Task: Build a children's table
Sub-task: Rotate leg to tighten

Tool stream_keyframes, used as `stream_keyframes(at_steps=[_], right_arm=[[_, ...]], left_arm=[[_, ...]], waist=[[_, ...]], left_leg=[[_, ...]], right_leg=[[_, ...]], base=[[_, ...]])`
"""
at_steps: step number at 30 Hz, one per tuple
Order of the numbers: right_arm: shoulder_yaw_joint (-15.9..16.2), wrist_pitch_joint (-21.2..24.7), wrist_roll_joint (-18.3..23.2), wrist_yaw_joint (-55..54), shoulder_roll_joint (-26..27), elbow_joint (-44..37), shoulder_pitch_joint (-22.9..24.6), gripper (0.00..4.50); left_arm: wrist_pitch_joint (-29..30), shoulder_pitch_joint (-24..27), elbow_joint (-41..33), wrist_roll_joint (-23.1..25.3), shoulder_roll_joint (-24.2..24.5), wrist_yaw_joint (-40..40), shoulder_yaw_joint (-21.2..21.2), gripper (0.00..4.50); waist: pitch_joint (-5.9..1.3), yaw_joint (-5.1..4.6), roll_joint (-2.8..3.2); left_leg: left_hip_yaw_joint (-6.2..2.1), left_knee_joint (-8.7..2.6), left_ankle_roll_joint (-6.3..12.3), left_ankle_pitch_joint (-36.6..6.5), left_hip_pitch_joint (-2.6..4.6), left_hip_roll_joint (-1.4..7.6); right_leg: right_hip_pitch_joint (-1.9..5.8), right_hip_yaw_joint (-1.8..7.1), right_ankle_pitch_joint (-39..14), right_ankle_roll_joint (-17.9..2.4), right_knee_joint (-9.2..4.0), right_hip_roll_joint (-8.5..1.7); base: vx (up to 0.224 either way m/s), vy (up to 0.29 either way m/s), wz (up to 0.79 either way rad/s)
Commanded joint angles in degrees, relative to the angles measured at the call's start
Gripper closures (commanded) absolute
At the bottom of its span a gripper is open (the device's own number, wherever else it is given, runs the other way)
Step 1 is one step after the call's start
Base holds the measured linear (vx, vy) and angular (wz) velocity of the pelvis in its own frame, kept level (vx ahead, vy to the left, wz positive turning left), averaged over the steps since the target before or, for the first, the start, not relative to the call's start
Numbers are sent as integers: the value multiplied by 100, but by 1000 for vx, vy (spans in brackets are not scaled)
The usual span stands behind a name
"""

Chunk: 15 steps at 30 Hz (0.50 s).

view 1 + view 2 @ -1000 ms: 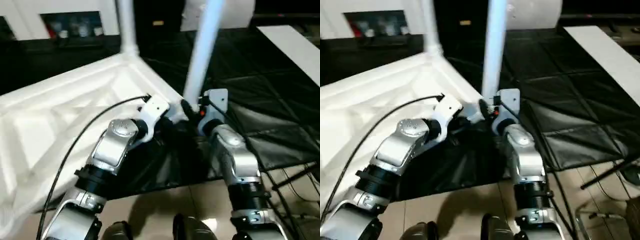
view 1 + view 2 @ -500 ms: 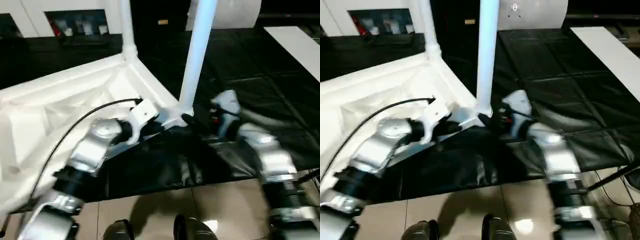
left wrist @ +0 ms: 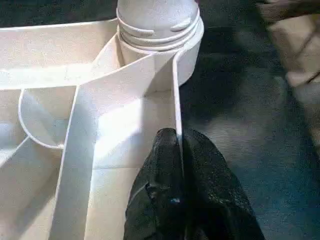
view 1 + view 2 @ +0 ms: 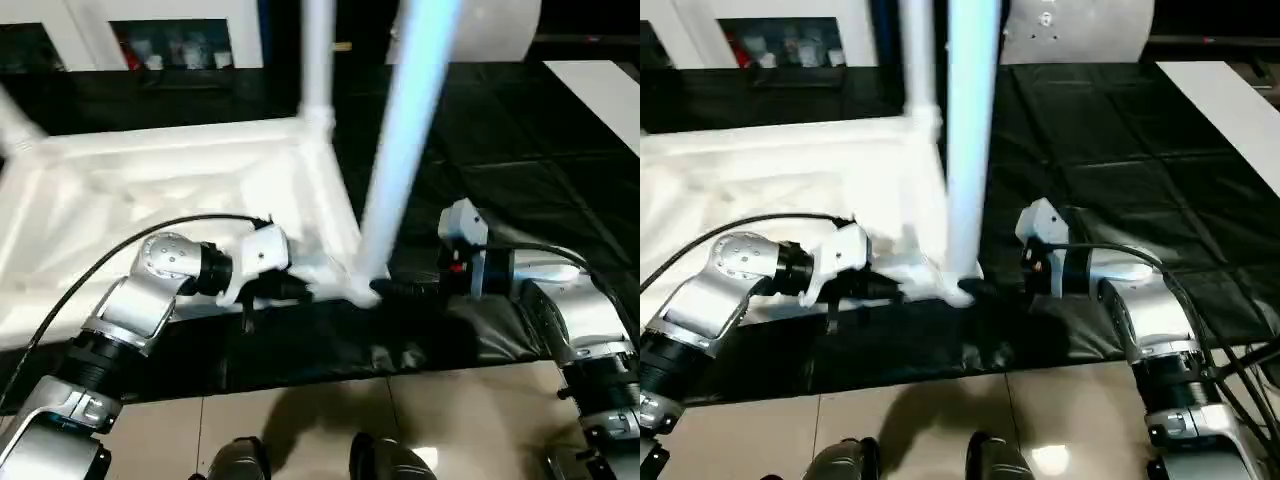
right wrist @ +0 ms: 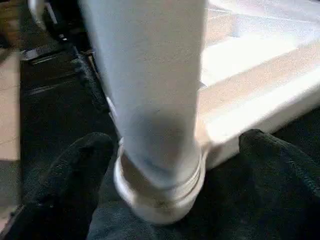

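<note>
Black floor mats lie under the upturned children's table (image 4: 150, 200). My left gripper (image 3: 177, 150) pinches a rib near its near-right corner; my right gripper (image 5: 165, 165) stands wide around the leg (image 4: 400, 170). Light, stiff, slick plastic: grip low.

Silver forearms (image 4: 150, 290) with black ribbed wrist rings, white camera housings (image 4: 462, 225), a thin black cable (image 4: 120, 260) looping along the left, black-fingered jaws.
</note>
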Motion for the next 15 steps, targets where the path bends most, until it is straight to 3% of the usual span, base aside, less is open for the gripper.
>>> stream_keyframes(at_steps=[1,7,15], right_arm=[[51,-34,89,193,-54,68,-97,62],[183,33,182,598,-46,177,-228,117],[275,31,270,900,-68,263,-265,175]], left_arm=[[-149,-103,-162,-58,27,-352,-200,450],[-211,-112,-235,-129,-20,-506,-270,450],[-300,-118,-182,-130,31,-628,-283,450]], waist=[[-500,-35,-11],[-492,-38,-35],[-495,-26,-30]], left_leg=[[-37,-364,570,-980,110,235],[-40,-364,523,-1015,114,228],[-41,-364,568,-961,111,236]], right_leg=[[390,290,-1891,-1159,-359,-435],[385,286,-2176,-1040,-385,-434],[382,282,-2086,-1073,-370,-433]], base=[[0,0,0],[0,0,0],[0,0,0]])
